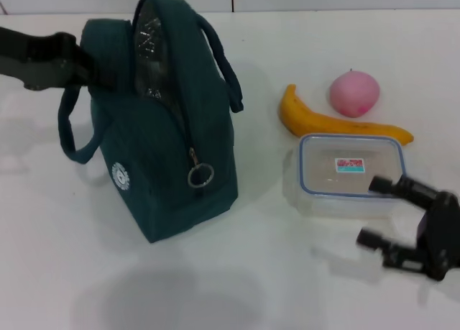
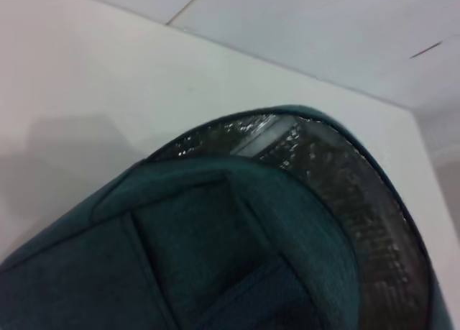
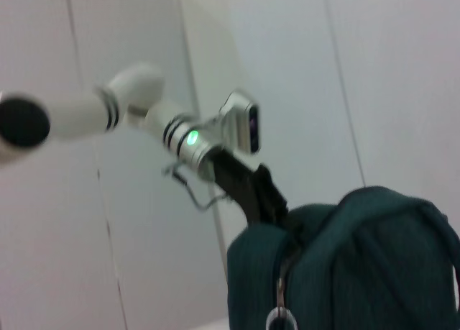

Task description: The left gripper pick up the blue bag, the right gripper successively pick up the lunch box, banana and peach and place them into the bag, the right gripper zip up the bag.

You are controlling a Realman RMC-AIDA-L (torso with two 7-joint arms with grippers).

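- Head view, nearest you: your right end effector [image 1: 392, 211] hovers above the worktop [image 1: 237, 287] just in front of the lunch box [image 1: 351, 173], its two fingers spread apart and empty, apparently lined up to take the box first.
- The lunch box lies flat, lid on, beside the bag's zipper side, so your carry into the bag should be short.
- Behind the box lie the banana [image 1: 338, 121] and, just past it, the peach [image 1: 353, 93], both untouched and awaiting their turn.
- The blue bag [image 1: 162, 136] stands upright with its top unzipped, foil lining showing and the ring pull hanging down the front.
- Farthest back, your left end effector [image 1: 85, 67] is closed on the bag's upper rear edge, likely steadying the mouth open for loading.
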